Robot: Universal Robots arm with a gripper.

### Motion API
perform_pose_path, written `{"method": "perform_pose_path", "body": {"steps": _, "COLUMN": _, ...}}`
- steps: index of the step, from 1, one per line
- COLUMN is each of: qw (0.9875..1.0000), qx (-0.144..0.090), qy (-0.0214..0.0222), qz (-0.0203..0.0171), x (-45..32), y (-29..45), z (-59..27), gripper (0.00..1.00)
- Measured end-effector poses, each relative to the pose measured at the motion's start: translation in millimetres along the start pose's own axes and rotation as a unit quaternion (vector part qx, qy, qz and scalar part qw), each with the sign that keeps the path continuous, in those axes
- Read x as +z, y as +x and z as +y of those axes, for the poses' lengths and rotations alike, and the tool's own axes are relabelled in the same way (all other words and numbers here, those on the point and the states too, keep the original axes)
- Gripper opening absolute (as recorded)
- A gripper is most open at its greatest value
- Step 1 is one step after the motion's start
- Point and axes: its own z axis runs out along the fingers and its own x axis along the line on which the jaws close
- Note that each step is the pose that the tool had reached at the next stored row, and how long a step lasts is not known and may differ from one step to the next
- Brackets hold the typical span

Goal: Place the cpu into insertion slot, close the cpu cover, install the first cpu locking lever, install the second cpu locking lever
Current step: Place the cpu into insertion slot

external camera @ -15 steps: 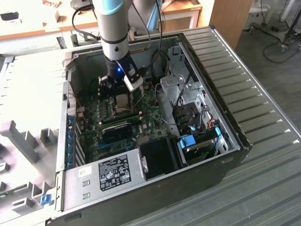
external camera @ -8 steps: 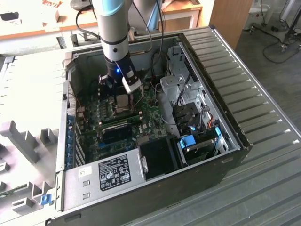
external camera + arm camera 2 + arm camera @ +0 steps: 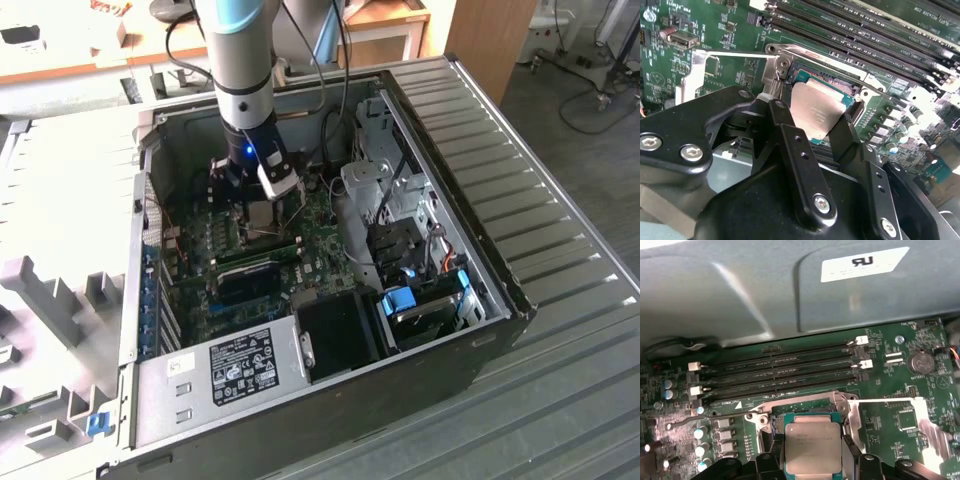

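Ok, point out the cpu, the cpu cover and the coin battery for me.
the cpu (image 3: 813, 449), first wrist view, middle of its silvery top.
the cpu cover (image 3: 930, 437), first wrist view, on the open frame's shiny side bar.
the coin battery (image 3: 921, 361), first wrist view, centre of its round face.

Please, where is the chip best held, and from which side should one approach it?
Hold the chip by two opposite thin edges, coming from above its flat face. The smooth metal top offers nothing to pinch; the end effector grips it this way.
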Motion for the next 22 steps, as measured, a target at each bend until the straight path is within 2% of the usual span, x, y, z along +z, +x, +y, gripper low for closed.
{"method": "perform_pose_path", "body": {"steps": 5, "qw": 0.9993, "qx": 0.038, "qy": 0.0006, "qz": -0.0031, "x": 0.0, "y": 0.0, "z": 0.0, "gripper": 0.54}}
{"method": "perform_pose_path", "body": {"steps": 11, "qw": 0.9991, "qx": 0.042, "qy": 0.0008, "qz": -0.0034, "x": -0.6, "y": 0.0, "z": 0.1, "gripper": 0.54}}
{"method": "perform_pose_path", "body": {"steps": 18, "qw": 0.9990, "qx": 0.044, "qy": 0.0009, "qz": -0.0038, "x": -10.4, "y": -0.1, "z": 0.9, "gripper": 0.54}}
{"method": "perform_pose_path", "body": {"steps": 22, "qw": 0.9989, "qx": 0.047, "qy": 0.0011, "qz": -0.0041, "x": -12.6, "y": -0.2, "z": 1.1, "gripper": 0.54}}
